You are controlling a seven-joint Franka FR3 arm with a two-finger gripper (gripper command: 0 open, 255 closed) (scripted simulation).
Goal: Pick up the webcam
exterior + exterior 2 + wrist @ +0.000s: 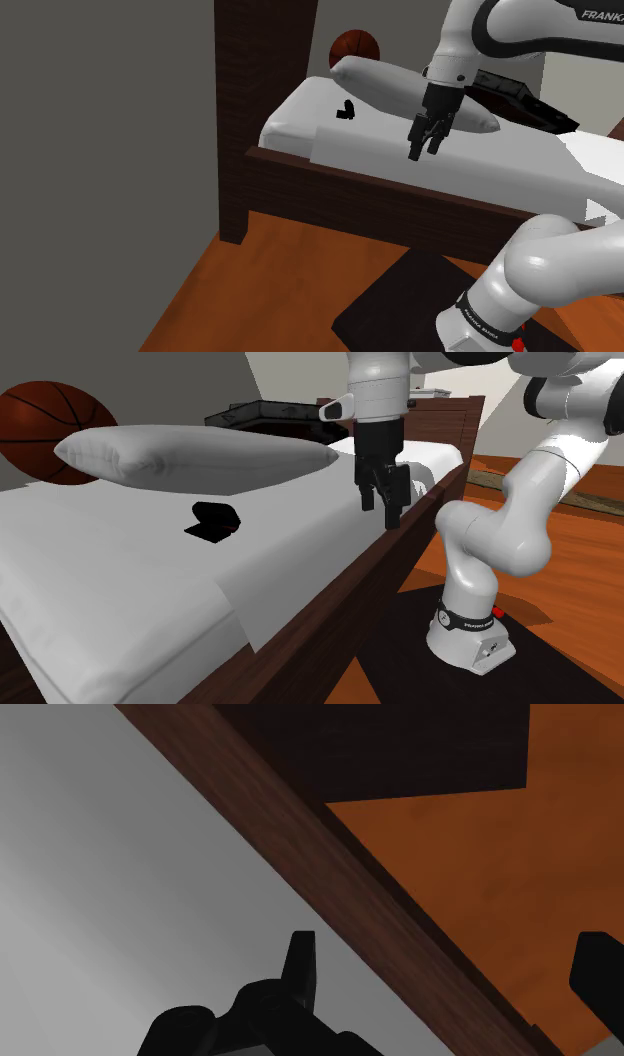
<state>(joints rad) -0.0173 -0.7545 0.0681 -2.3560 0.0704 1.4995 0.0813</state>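
The webcam (346,110) is a small black object lying on the white bed sheet, near the pillow (405,92); the second exterior view has the webcam (215,519) in front of the pillow (190,455). My black gripper (424,149) hangs open above the bed's near side, well to the shoulder view's right of the webcam. From the second exterior camera, the gripper (381,507) is over the wooden side rail (330,577), nothing between its fingers. In the wrist view the fingers (302,969) stand apart over the rail (340,894) and the sheet's edge.
A dark wooden bedpost (250,100) rises at the bed's corner. A basketball (50,427) sits behind the pillow. A dark flat object (525,98) lies at the bed's far side. The arm's stand rests on a black mat (400,305) on orange wooden floor.
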